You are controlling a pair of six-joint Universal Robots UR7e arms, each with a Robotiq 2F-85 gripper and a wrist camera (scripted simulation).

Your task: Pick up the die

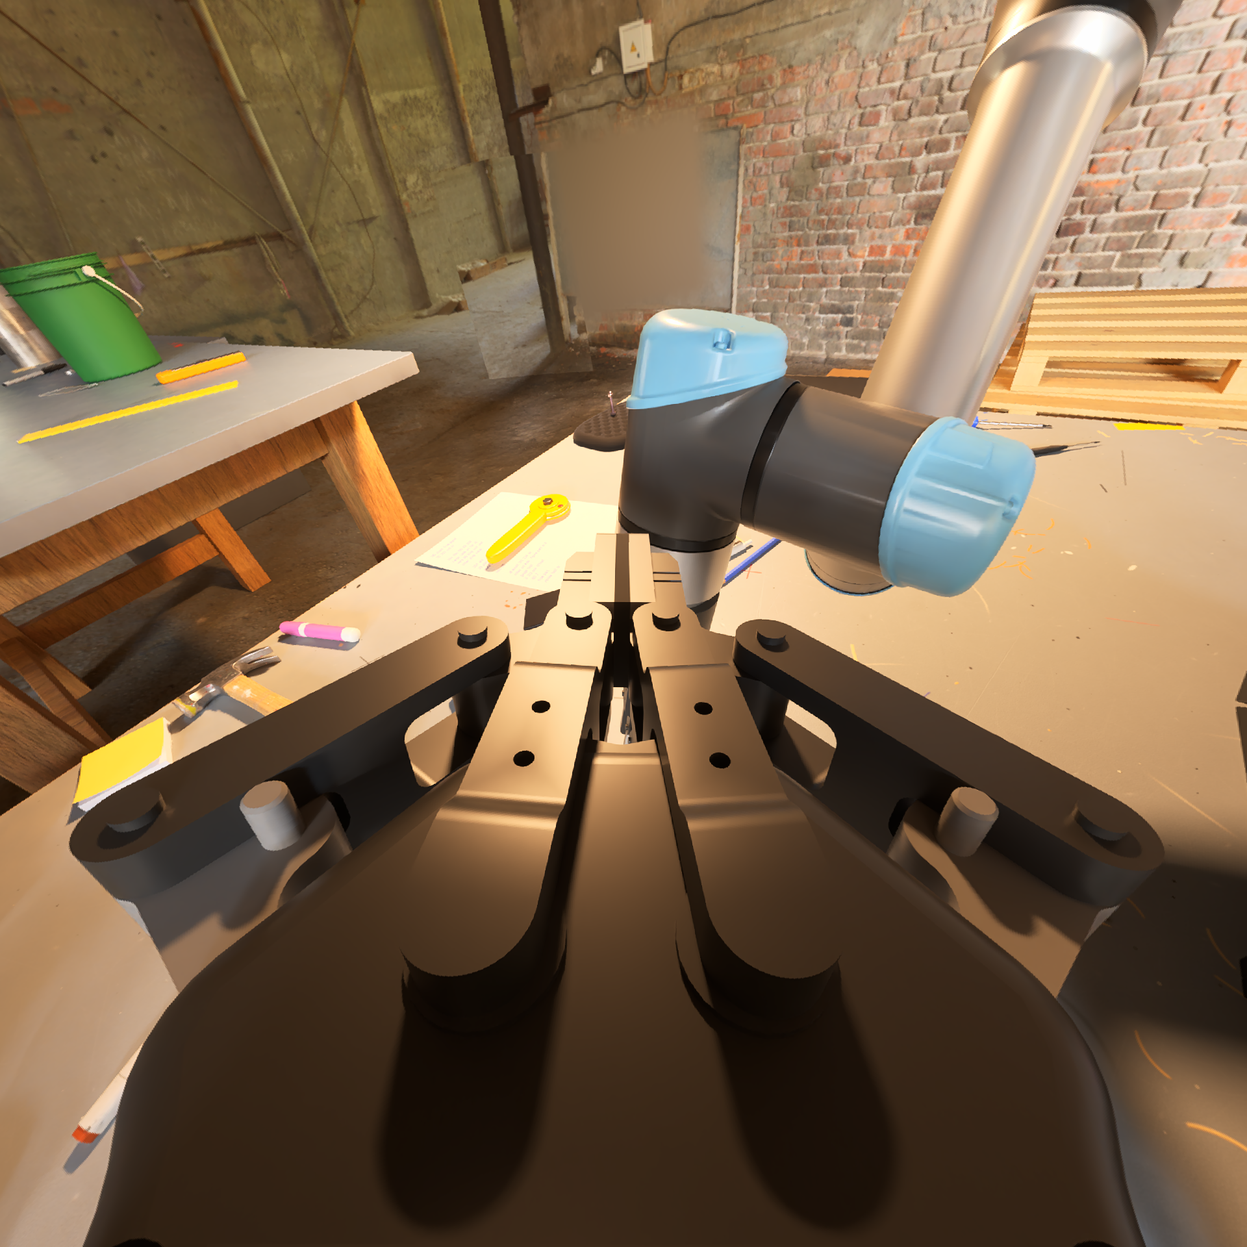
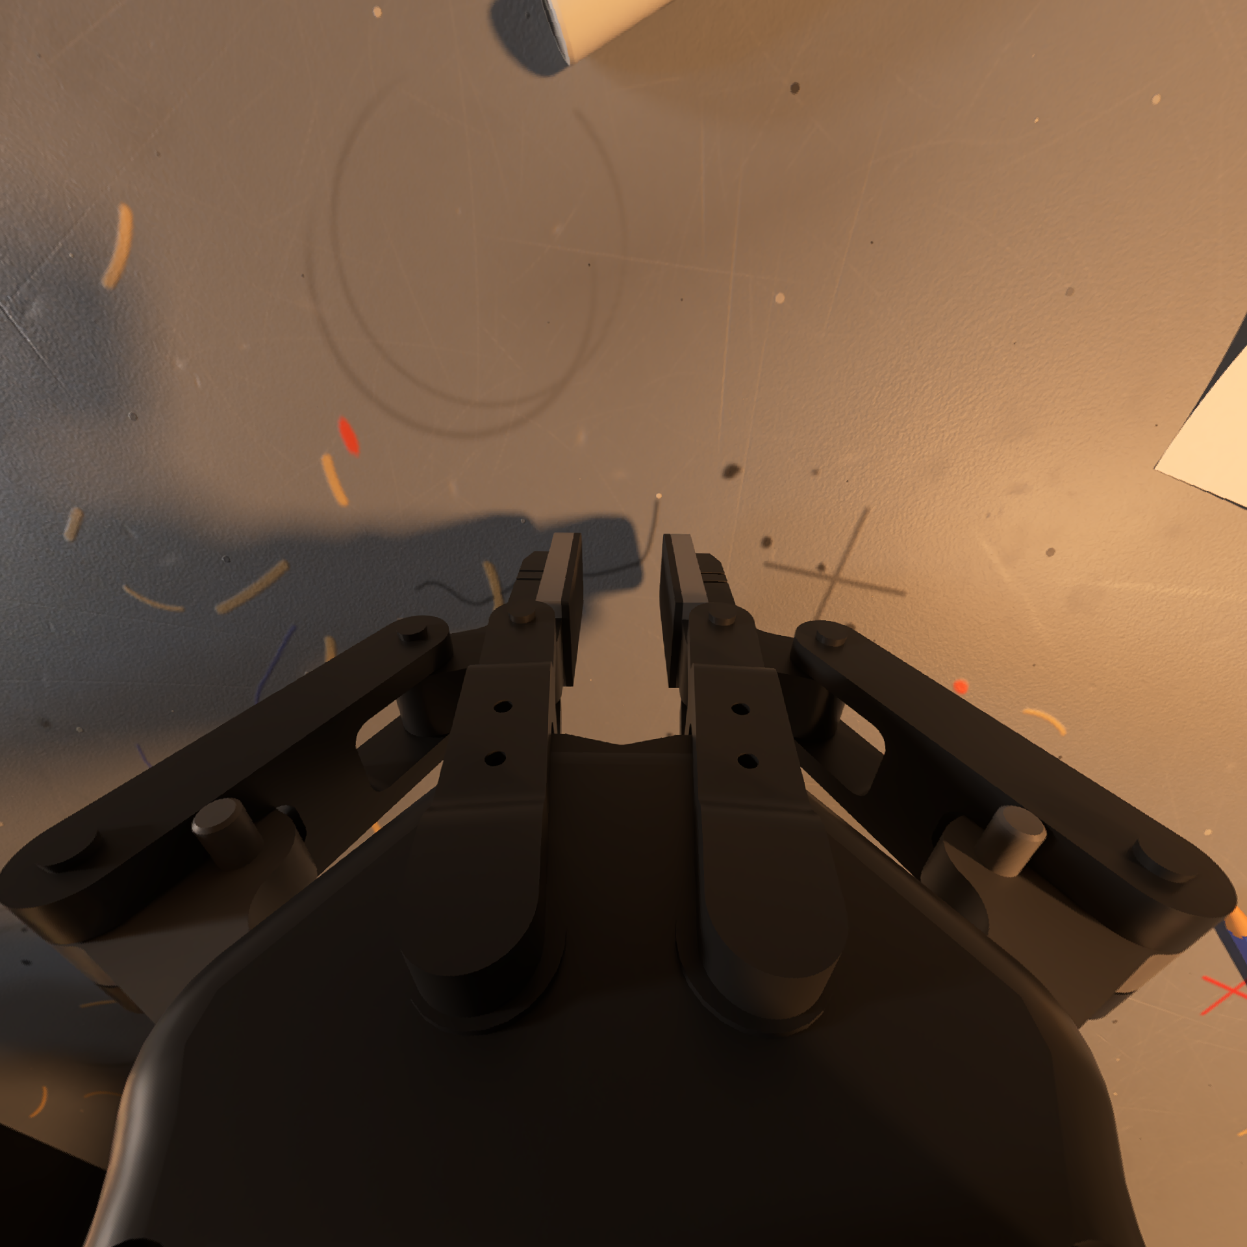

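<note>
I can't find the die in either view, so with my left end effector [image 1: 622, 563] pinched closed on nothing and my right end effector [image 2: 621, 573] parted over bare counter [image 2: 877, 337] — empty — I'd search before descending.

place: workshop | brick wall [image 1: 877, 202], hammer [image 1: 229, 681], bucket [image 1: 81, 317] (green)

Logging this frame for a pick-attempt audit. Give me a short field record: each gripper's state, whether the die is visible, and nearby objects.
left gripper: shut, nothing seen between the fingers
right gripper: open, empty, above bare tabletop
die: not visible in either view
near left gripper: yellow rotary cutter on a paper sheet, pink marker, hammer, yellow sticky notes
side table: green bucket
</note>
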